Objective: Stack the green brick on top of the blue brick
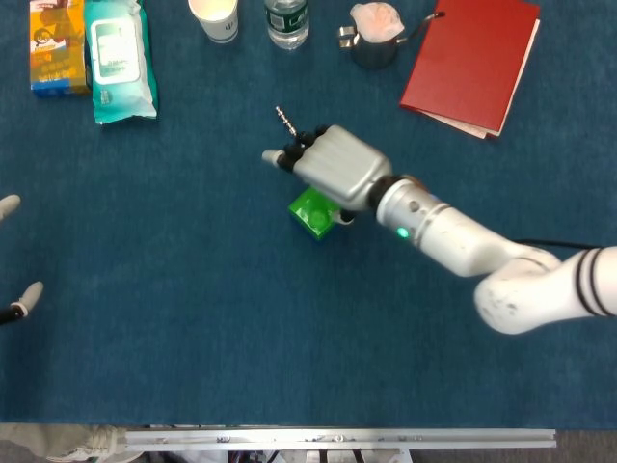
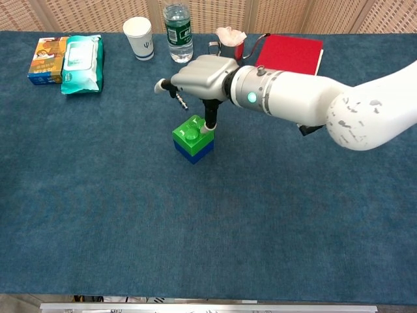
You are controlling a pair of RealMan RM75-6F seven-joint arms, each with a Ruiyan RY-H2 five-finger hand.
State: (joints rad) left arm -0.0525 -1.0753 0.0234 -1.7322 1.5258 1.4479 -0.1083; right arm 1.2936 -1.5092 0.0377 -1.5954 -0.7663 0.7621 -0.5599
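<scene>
The green brick (image 1: 311,212) (image 2: 190,133) sits squarely on the blue brick (image 2: 194,152) at the middle of the blue cloth. From the head view the blue brick is hidden beneath it. My right hand (image 1: 333,166) (image 2: 202,73) hovers above and just behind the stack, fingers spread and holding nothing. One finger (image 2: 210,119) reaches down to the green brick's far right edge; whether it touches I cannot tell. Only fingertips of my left hand (image 1: 10,206) show at the left edge of the head view, spread apart and far from the bricks.
A small metal bit (image 1: 285,120) lies just behind the stack, under the right hand's fingers. Along the far edge stand a paper cup (image 2: 138,37), a water bottle (image 2: 177,32), a metal pitcher (image 2: 228,57) and a red book (image 2: 287,62). A wipes pack (image 2: 81,62) and an orange box (image 2: 45,60) lie far left.
</scene>
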